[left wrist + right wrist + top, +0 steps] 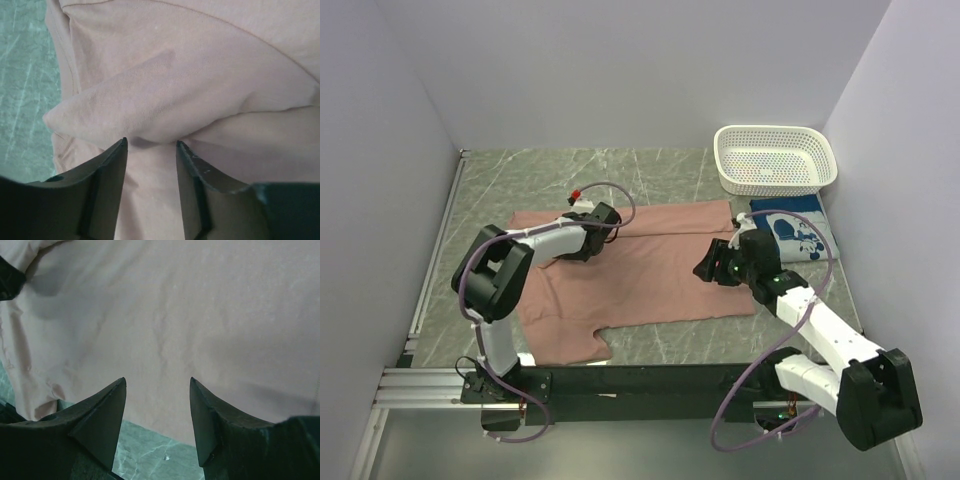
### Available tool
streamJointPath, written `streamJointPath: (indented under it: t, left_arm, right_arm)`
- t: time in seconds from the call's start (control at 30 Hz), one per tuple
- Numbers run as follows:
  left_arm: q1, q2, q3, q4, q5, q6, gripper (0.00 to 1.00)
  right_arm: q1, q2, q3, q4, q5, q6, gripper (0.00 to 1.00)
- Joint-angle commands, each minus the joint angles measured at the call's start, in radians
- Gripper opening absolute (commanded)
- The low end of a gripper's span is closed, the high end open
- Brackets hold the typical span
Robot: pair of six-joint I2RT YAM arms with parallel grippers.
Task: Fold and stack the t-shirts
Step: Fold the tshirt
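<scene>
The pink tee (pixel 650 270) lies flat, left of the basket (pixel 775 130), with its long axis pointing toward it. The left gripper (pixel 150 142) is at the edge far from the basket, jaws half spread at a raised fold. They do not pinch it. The right gripper (pixel 157 382) is over the end nearest the basket, jaws spread and empty.

Pink t-shirt (pixel 650 275), mid-frame: plain dusty pink on the side showing. Blue t-shirt (pixel 798 230), right side: navy w/ white cartoon print. Basket (pixel 728 165), upper right: white, perforated grid. Table (pixel 520 185): grey-green marble w/ pale veins. Left arm (pixel 542 238) & right arm (pixel 825 325): white w/ black joints. Cables (pixel 750 385): purple. Left pincer (pixel 151 144) & right pincer (pixel 157 381): black.
</scene>
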Motion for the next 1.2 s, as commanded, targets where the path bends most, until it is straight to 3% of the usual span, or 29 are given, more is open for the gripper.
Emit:
streamJointPath:
  t: [0.0, 0.17, 0.57, 0.7, 0.9, 1.17]
  left_arm:
    - [-0.005, 0.029, 0.039, -0.004, -0.073, 0.01, 0.52]
    - [-0.005, 0.061, 0.055, -0.007, -0.122, 0.022, 0.63]
    - [0.01, 0.116, 0.139, -0.021, -0.223, 0.129, 0.63]
    - [0.029, 0.089, 0.154, 0.014, -0.239, 0.226, 0.64]
    - [0.104, 0.075, 0.177, 0.083, -0.228, 0.345, 0.65]
    - [0.184, 0.127, 0.325, 0.074, -0.142, 0.373, 0.72]
  right_arm:
    - [0.006, 0.013, -0.014, 0.061, -0.028, -0.009, 0.6]
    - [0.006, 0.042, -0.023, 0.089, -0.065, -0.012, 0.6]
    - [0.006, 0.065, -0.025, 0.095, -0.068, -0.025, 0.59]
    - [0.006, 0.062, -0.023, 0.09, -0.065, -0.026, 0.59]
    - [0.006, 0.065, -0.026, 0.089, -0.06, -0.029, 0.59]
    - [0.006, 0.07, -0.028, 0.082, -0.072, -0.026, 0.59]
